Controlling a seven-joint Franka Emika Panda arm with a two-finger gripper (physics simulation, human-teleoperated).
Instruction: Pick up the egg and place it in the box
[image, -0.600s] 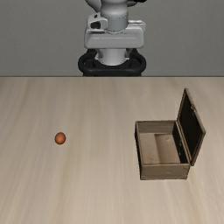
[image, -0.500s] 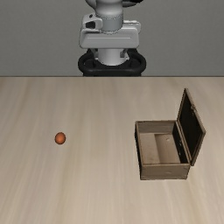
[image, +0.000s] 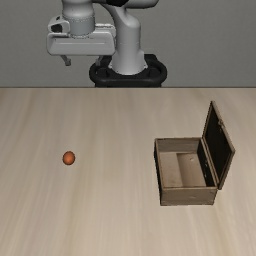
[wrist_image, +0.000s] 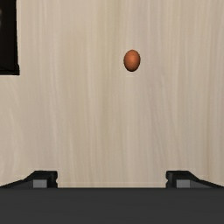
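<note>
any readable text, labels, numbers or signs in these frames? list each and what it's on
None: no words, numbers, logos or signs can be read on the egg, the wooden box, its open lid, the table or the robot arm.

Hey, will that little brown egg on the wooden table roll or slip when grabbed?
The small brown egg is rounded and lies loose on the flat wooden table, so a nudge would probably roll it. Its smooth curve may slip when pinched.
</note>
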